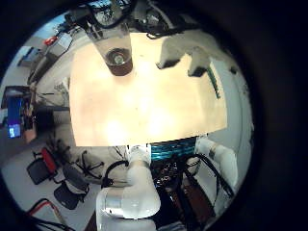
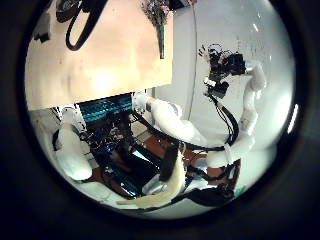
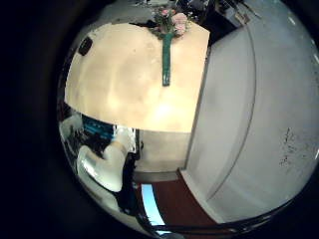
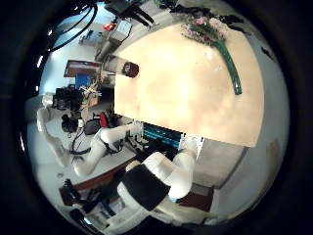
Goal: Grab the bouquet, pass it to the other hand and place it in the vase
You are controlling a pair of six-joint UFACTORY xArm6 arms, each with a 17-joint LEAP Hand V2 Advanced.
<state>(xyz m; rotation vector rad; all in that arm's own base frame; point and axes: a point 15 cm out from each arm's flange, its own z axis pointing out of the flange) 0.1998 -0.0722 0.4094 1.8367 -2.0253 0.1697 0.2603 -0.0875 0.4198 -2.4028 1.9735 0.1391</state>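
No outside view is given. In the left little finger side palm view the vase (image 1: 119,60) stands upright on the table (image 1: 144,111), and the bouquet (image 1: 199,67) lies flat near a table edge, away from the vase. The bouquet also shows in the left thumb side palm view (image 2: 160,25), the right little finger side palm view (image 3: 167,45) and the right thumb side palm view (image 4: 225,47), where the vase (image 4: 129,69) shows too. Both hands are high above the table. The right hand (image 2: 222,68) has spread fingers and holds nothing. The left hand (image 4: 68,98) looks open and holds nothing.
Both arm bases (image 1: 135,188) stand at one long table edge. Office chairs (image 1: 58,178) and desks with equipment (image 1: 24,106) stand on the floor around the table.
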